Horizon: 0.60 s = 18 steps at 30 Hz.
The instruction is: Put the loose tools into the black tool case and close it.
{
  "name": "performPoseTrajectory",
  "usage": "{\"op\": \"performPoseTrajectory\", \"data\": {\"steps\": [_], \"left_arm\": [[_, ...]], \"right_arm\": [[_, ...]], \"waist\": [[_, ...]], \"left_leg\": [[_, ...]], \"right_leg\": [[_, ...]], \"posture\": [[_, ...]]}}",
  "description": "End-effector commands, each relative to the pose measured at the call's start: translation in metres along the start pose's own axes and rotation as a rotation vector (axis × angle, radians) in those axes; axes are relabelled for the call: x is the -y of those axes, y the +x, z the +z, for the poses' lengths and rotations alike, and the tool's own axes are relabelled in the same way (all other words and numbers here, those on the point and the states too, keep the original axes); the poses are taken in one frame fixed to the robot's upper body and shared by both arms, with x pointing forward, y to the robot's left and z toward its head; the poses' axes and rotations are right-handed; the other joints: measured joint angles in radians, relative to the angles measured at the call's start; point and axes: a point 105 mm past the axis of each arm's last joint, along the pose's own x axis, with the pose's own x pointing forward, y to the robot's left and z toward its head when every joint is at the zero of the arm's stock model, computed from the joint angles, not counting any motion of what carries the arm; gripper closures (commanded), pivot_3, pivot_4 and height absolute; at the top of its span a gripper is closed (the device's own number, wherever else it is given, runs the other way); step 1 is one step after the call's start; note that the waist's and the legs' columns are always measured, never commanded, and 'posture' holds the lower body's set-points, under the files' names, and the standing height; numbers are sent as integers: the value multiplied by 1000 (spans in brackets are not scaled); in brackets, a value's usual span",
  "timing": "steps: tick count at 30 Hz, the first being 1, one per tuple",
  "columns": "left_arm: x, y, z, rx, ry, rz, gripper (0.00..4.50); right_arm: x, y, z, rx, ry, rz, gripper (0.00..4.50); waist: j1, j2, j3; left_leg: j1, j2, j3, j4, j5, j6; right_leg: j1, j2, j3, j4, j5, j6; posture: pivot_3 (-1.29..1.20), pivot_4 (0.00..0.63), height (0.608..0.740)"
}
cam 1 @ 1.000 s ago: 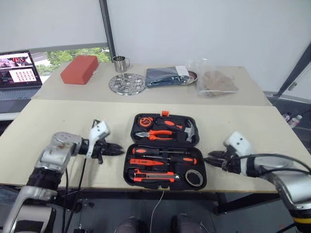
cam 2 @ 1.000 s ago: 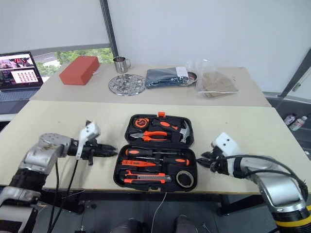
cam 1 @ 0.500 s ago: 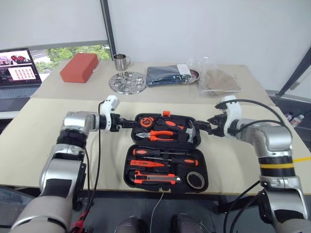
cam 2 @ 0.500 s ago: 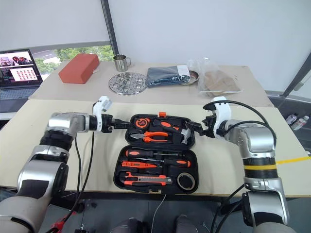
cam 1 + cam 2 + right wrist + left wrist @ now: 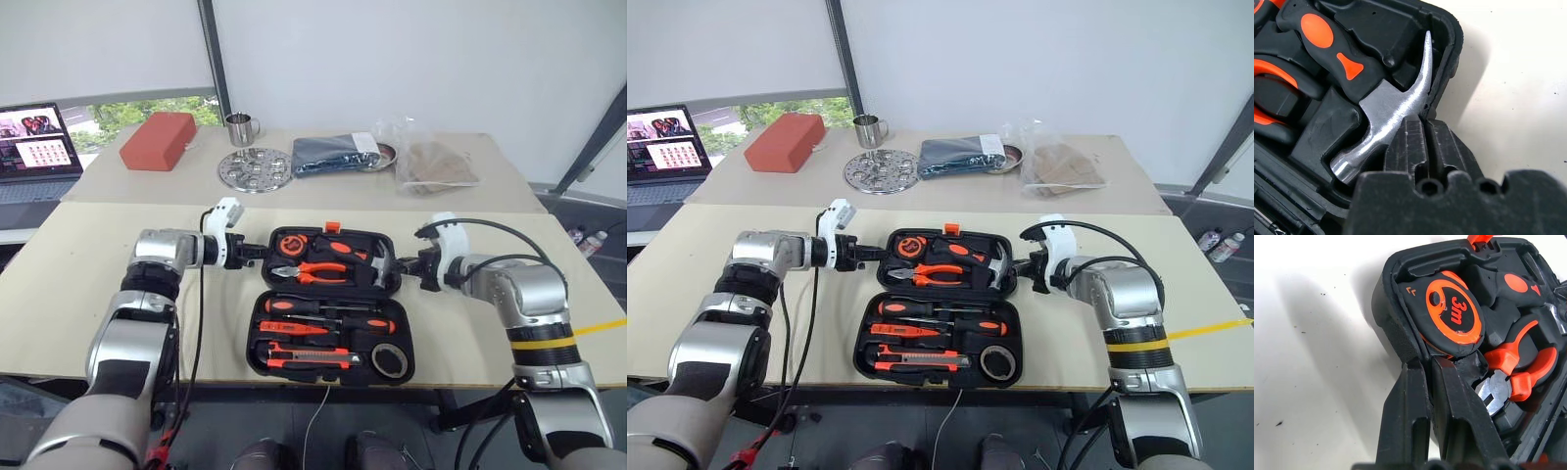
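Landmark: black tool case [image 5: 331, 305], open flat at the near table edge. Bare tabletop [image 5: 88, 294] left and right of it, so side approach is free up to the rims. Left gripper [image 5: 257, 252] is clamped on the far half's left rim, right gripper [image 5: 394, 267] on its right rim, both arms lying over those side lanes. Beyond the case a bare strip, then perforated metal disc [image 5: 256, 168], steel mug [image 5: 239, 127], red box [image 5: 159, 140], dark folded cloth [image 5: 338, 153], plastic bag [image 5: 434, 164] along the far table.

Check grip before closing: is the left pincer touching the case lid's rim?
Touching. The left wrist view shows the left pincer shut on the black tool case rim beside the tape measure.
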Motion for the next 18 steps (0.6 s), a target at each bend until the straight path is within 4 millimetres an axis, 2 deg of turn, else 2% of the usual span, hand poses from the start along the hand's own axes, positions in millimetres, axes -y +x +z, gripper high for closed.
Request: {"op": "performPoseTrajectory", "data": {"steps": [1, 6, 9, 13, 15, 18], "left_arm": [[26, 4, 37, 184, 196, -91, 4500], [38, -2, 74, 412, 358, -62, 4500], [42, -7, 90, 501, 448, -21, 4500], [44, -8, 92, 523, 567, 9, 4500], [43, -6, 81, 496, 652, 15, 4500], [40, -3, 62, 467, 706, 24, 4500]], "right_arm": [[0, -7, 40, 166, -74, -18, 4467], [3, -19, 90, 418, -114, -90, 4467], [6, -25, 104, 511, -168, -144, 4467], [2, -25, 99, 550, -254, -174, 4467], [1, -24, 89, 546, -333, -198, 4467], [1, -21, 63, 518, -468, -242, 4467]], "waist": [[1, 0, 0], [4, 0, 1], [3, 0, 1], [-3, 0, 1], [-7, 0, 1], [-12, 0, 1]], "left_leg": [[0, 0, 0, 0, 0, 0], [-7, -1, 1, 1, 2, -1], [-14, -1, 3, 1, 6, 3], [-15, -1, 3, -4, 6, 4], [-15, -2, 3, -9, 7, 3], [-15, -4, 3, -14, 7, 3]], "right_leg": [[0, 0, 0, 0, 0, 0], [-6, 0, 0, -1, 4, -1], [-16, 0, 1, 1, 4, -1], [-17, 3, -1, 1, 4, -1], [-17, 3, -1, -1, 4, -1], [-17, 2, -2, -3, 2, 1]], "posture": [[0, 150, 736], [0, 150, 736], [0, 150, 736], [0, 150, 736], [0, 150, 736], [0, 150, 736]]}}
